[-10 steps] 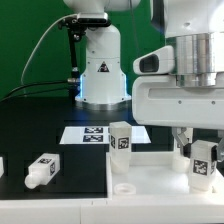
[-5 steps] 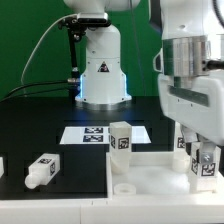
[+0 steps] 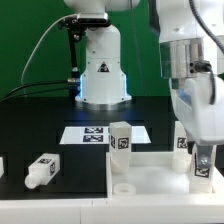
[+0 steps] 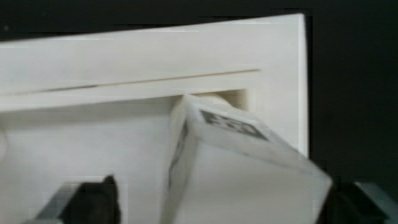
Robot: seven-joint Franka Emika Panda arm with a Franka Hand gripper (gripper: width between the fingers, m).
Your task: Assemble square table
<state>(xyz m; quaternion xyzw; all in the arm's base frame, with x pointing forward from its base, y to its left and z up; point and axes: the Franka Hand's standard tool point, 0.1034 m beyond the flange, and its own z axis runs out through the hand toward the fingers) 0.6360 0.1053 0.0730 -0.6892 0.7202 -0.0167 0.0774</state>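
Black worktop [image 3: 40,125] carries: marker board [image 3: 92,134] near centre, loose leg [image 3: 41,171] lying toward the exterior view's left, white square slab [image 3: 150,172] at the exterior view's right.

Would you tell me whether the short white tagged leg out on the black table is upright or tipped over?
Tipped over. The short white tagged leg lies on its side on the black table, while another leg stands upright by the slab.

Gripper [image 3: 203,158] turned in place over the leg [image 3: 201,166] on the square table [image 3: 150,170], hiding more of its tag.
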